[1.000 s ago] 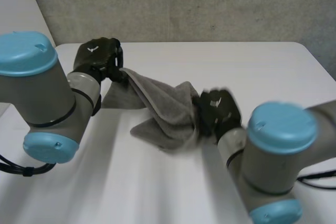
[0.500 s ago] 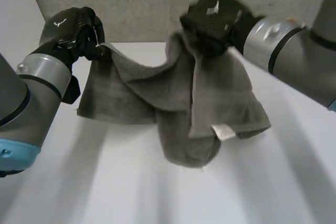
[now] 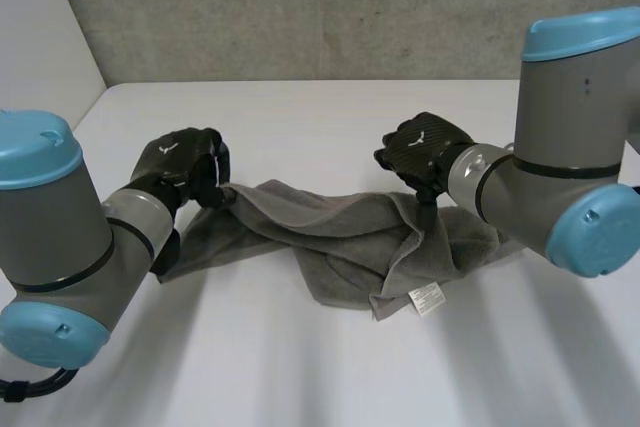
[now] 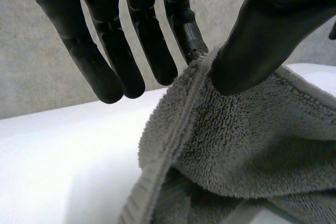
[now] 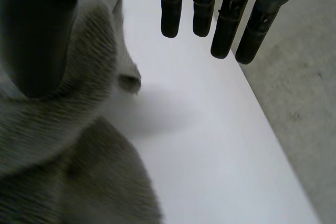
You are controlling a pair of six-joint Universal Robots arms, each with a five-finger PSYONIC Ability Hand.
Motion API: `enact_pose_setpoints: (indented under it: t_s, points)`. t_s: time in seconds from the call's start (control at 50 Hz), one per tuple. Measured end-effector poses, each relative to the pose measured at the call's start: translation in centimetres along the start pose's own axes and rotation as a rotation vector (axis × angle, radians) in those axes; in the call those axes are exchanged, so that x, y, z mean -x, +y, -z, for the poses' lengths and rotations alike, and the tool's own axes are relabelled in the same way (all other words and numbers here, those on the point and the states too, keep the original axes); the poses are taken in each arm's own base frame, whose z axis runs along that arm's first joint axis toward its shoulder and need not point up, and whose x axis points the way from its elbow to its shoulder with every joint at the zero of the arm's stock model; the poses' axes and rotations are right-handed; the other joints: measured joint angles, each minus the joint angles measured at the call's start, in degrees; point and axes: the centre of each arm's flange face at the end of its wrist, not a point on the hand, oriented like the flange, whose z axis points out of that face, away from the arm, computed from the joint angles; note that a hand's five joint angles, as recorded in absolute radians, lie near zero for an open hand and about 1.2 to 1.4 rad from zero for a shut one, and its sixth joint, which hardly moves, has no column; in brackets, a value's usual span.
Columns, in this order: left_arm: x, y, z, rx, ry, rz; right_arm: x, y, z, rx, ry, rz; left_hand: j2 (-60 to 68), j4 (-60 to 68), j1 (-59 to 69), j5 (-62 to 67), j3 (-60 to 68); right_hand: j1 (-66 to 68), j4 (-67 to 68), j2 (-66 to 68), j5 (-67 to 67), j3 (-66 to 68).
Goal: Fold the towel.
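Lowered onto table (image 3: 330,117): one towel (image 3: 330,237); left robot hand (image 3: 185,162) pinches corner, right robot hand (image 3: 425,147) released, fingers straight.

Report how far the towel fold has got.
Done: no fold yet; the towel lies bunched and twisted on the table, label showing. In hand: the left robot hand pinches the edge at one end between thumb and finger; the right robot hand is at the other end, cloth against its thumb, fingers straight. Left: spread it flat, then fold.
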Motion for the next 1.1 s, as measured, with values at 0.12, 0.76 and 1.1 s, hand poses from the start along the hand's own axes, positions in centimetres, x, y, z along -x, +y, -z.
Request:
enact_pose_setpoints:
  t_s: [0.12, 0.76, 1.1]
  points:
    - [0.1, -0.7, -0.1, -0.022, -0.003, 0.005, 0.7, 0.6, 1.3, -0.009, 0.022, -0.308, 0.0, 0.0, 0.0, 0.0, 0.0, 0.0, 0.0, 0.0, 0.2, 0.0]
    - [0.0, -0.2, 1.2, -0.003, 0.002, 0.009, 2.2, 6.9, -1.8, -0.035, 0.319, -0.569, 0.0, 0.0, 0.0, 0.0, 0.0, 0.1, 0.8, 0.1, 3.6, 0.1]
    - [0.1, -0.2, 1.4, -0.002, 0.002, 0.009, 1.6, 3.6, 0.1, -0.095, 0.219, -0.693, 0.0, 0.0, 0.0, 0.0, 0.0, -0.2, 0.6, 0.0, -0.1, 0.0]
